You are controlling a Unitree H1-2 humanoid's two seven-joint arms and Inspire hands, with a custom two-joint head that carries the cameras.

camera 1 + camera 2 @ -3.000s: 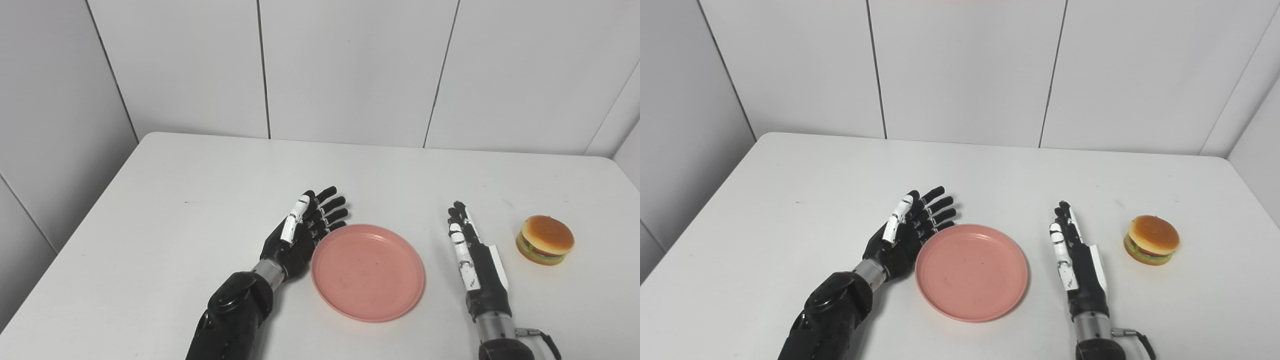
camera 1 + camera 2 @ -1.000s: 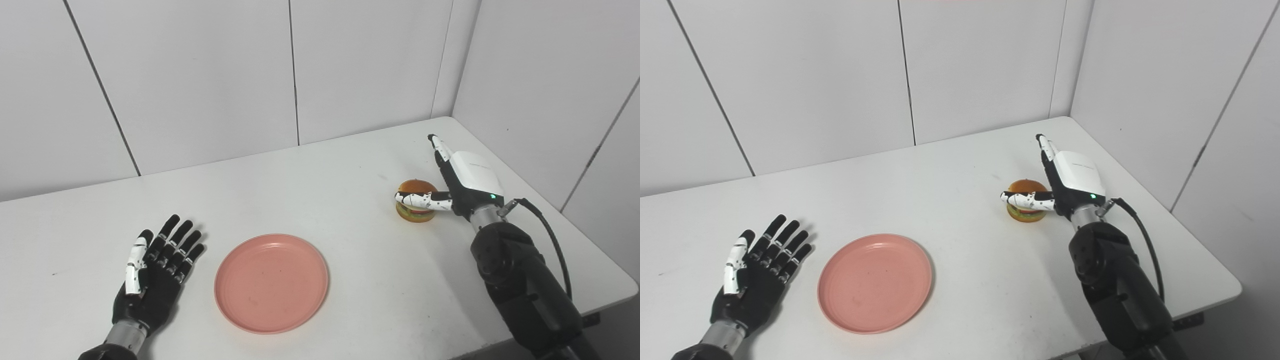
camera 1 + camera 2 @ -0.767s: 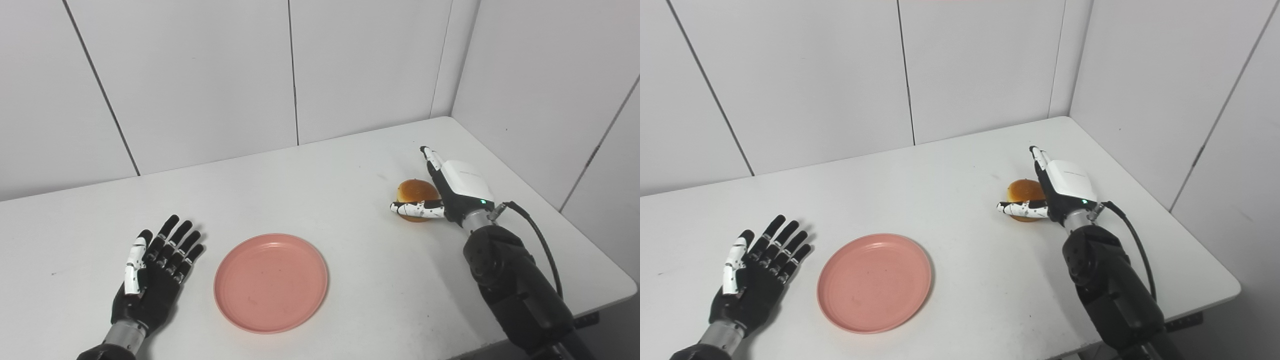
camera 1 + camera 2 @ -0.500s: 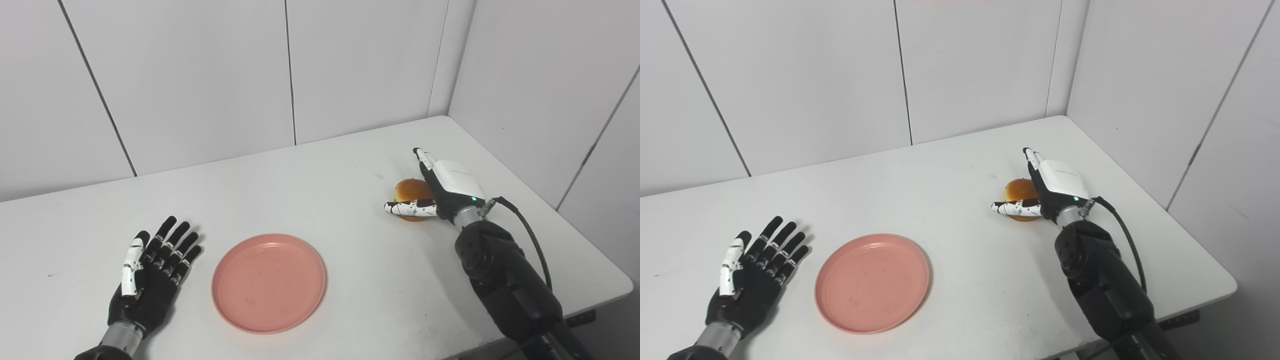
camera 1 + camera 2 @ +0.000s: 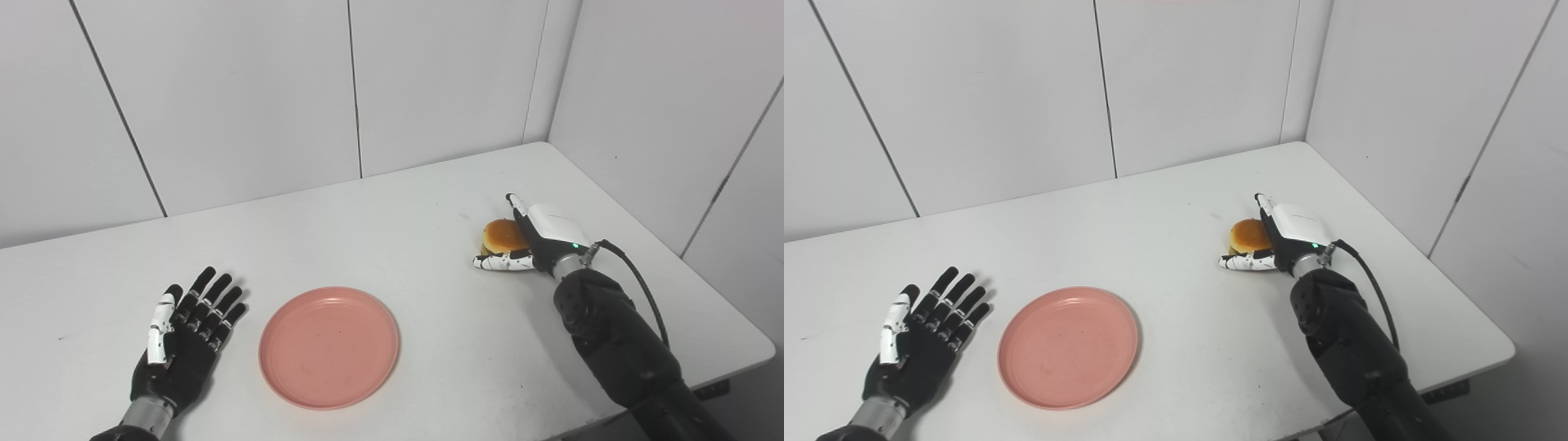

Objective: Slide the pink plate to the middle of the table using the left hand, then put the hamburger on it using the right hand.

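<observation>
Fingers of my right hand [image 5: 531,240] are spread around the hamburger [image 5: 501,235], not yet pinching it: the long fingers run along its far-right side and the thumb [image 5: 497,262] lies low across its near side, down at the table [image 5: 392,245]. Whether any pad touches the bun I cannot tell. My left hand [image 5: 184,343] rests flat, palm up, fingers apart, holding nothing, with the pink plate [image 5: 329,346] just to its right and not touching it. That plate sits well to the left of my right fingers and nearer to me, about mid-table, so I judge the slide finished and the pickup the step in hand. To do it well, I judge the thumb should come up off the table to meet the bun's side rather than its base, and the fingers should close evenly from the opposite side so that the round bun is not squeezed out sideways. Grip should be confirmed before lifting, the lift kept level, and the carry brought left over the plate's centre. Left hand should stay clear of the rim.
</observation>
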